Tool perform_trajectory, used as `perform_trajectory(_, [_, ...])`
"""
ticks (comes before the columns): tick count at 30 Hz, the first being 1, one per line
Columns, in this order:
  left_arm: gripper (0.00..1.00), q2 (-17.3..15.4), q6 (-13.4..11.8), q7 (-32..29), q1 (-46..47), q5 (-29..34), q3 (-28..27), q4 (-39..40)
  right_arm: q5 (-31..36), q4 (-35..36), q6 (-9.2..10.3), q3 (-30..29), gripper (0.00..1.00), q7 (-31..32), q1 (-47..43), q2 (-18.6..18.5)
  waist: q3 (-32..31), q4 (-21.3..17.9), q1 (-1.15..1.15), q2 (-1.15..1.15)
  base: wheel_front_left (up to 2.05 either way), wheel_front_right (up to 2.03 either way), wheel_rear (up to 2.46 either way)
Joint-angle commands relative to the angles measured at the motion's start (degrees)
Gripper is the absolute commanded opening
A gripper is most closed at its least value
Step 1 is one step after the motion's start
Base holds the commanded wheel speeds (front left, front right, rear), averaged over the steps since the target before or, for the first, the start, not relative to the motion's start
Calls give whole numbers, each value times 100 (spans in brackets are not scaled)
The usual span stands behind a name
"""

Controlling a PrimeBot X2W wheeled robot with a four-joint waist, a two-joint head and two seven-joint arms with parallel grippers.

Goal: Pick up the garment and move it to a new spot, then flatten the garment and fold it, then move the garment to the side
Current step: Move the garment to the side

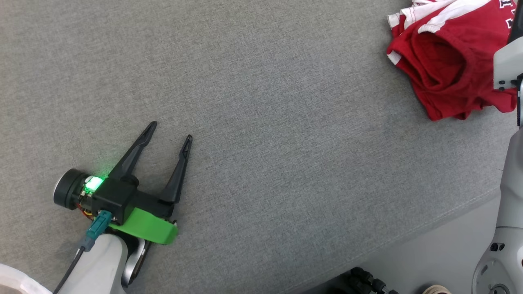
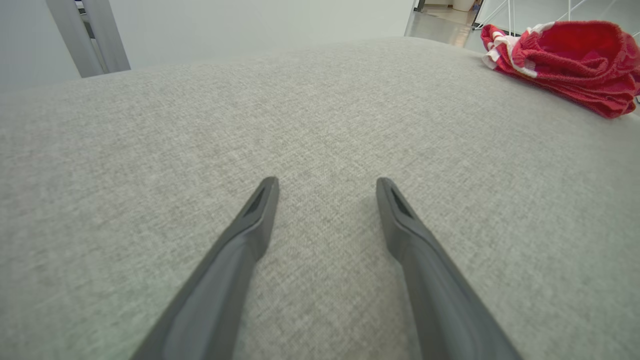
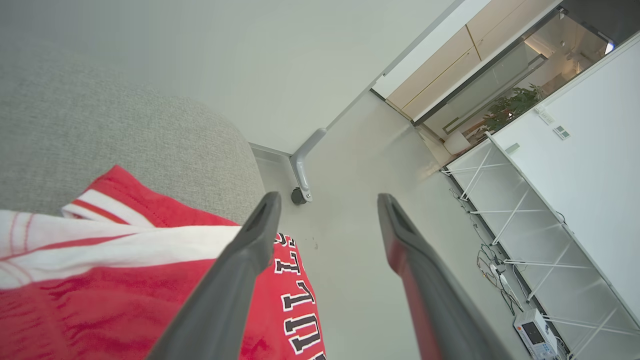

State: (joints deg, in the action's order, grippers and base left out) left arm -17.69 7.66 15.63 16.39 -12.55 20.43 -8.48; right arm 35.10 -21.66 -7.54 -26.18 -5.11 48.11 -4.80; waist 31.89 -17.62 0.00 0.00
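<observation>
Left gripper [image 1: 170, 130] at lower left of the head view, splayed and empty; right gripper [image 3: 327, 196] likewise spread, gripping nothing, just over the red garment [image 1: 445, 73] bunched at upper right. Probably soft, light and floppy: best pinched at a hem or white-striped edge. Grey woven cushion [image 1: 286, 122] beneath; pale floor [image 3: 350, 260] and white shelving [image 3: 525, 215] beyond.

A grey fabric surface [image 1: 286, 122], white shelving [image 3: 505, 200] and a plant [image 3: 510, 112].

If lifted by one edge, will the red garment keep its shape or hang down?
Probably floppy: the red garment lies in soft bunched folds, so it should droop when lifted. Likely light: thin cloth. Pushed, it may bunch on the textured grey surface.
</observation>
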Motion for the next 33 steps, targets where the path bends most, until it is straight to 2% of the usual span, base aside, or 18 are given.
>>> perform_trajectory(1, [100, -124, -36, -87, -189, 25, -171, -289, -47, 34, 12, 14, 100, -161, 36, 46, -161, 15, 0, 0, 0, 0, 0])
perform_trajectory(5, [100, 61, -35, -62, -160, 76, -316, -295, -436, 45, 12, 257, 100, -691, 90, 158, -362, 79, 0, 0, 0, 0, 0])
perform_trajectory(8, [100, 183, -31, -60, -147, 96, -423, -338, -1106, -49, 11, 676, 100, -912, -9, 192, -526, 205, 0, 0, 0, 0, 0])
perform_trajectory(12, [100, 361, -30, -56, -155, 94, -662, -464, -2065, -195, 11, 1221, 100, -1005, -245, 173, -733, 398, 0, 0, 0, 0, 0])
perform_trajectory(18, [100, 568, -29, -56, -211, 163, -932, -671, -3179, 80, 11, 1863, 100, -1007, -817, 178, -1005, 765, 0, 0, 0, 0, 0])
perform_trajectory(25, [100, 802, -29, -56, -300, 276, -1317, -854, -3801, 216, 11, 2316, 100, -1009, -1645, 175, -1304, 1243, 0, 0, 0, 0, 0])
perform_trajectory(33, [100, 1009, -29, -56, -539, 484, -1724, -1060, -3916, 102, 11, 2408, 100, -1010, -2375, 170, -1679, 1611, 0, 0, 0, 0, 0])
